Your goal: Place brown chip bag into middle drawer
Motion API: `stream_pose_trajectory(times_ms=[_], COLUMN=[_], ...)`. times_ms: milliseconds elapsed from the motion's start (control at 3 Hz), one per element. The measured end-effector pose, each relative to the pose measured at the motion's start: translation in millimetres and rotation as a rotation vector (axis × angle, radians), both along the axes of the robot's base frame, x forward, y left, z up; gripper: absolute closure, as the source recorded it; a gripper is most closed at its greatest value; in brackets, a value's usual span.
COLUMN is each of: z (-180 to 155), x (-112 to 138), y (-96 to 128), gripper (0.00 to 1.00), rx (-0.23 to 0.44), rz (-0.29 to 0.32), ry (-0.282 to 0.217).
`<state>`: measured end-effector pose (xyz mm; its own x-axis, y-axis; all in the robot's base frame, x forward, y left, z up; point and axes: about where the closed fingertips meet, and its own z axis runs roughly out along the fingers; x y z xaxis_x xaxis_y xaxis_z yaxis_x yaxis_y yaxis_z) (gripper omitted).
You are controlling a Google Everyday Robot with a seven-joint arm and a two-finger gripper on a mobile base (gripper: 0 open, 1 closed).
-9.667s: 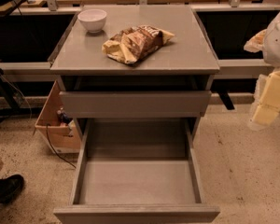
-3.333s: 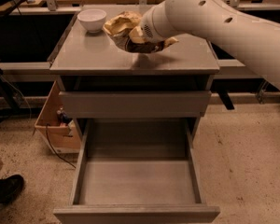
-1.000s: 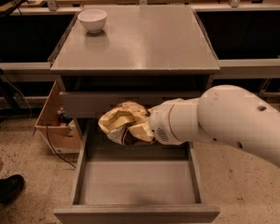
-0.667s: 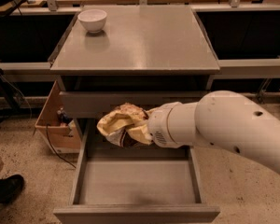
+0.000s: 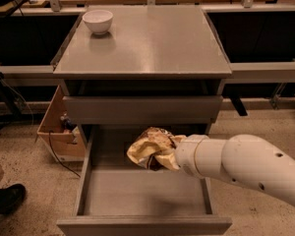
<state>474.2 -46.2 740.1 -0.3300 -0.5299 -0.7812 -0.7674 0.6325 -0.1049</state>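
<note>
The brown chip bag, crumpled with tan-yellow ends, hangs in my gripper over the back part of the open middle drawer. The gripper is shut on the bag; its fingers are mostly hidden behind the bag and the white wrist. My white arm reaches in from the right, low over the drawer. The drawer is pulled far out, with a flat grey floor and low side walls. The bag is above the floor, not resting on it.
A small white bowl stands at the back left of the grey cabinet top. A second drawer front above is slightly out. A cardboard box sits left of the cabinet. A dark shoe is at the lower left.
The bag was lifted off the cabinet top and carried down in front of the cabinet. In the last second it has dropped lower, into the open drawer's space.
</note>
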Motion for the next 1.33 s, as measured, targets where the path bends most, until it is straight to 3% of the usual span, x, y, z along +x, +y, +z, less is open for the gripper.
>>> stream_pose_trajectory(times_ms=[333, 667, 1333], z=[-47.7, -103.4, -214.8], x=[6.9, 13.1, 30.3], y=[-30.3, -55.1, -75.0], gripper=[1.00, 1.00, 1.00], rx=[-0.019, -0.060, -0.150], rz=[-0.005, -0.022, -0.070], ry=[-0.009, 0.019, 0.107])
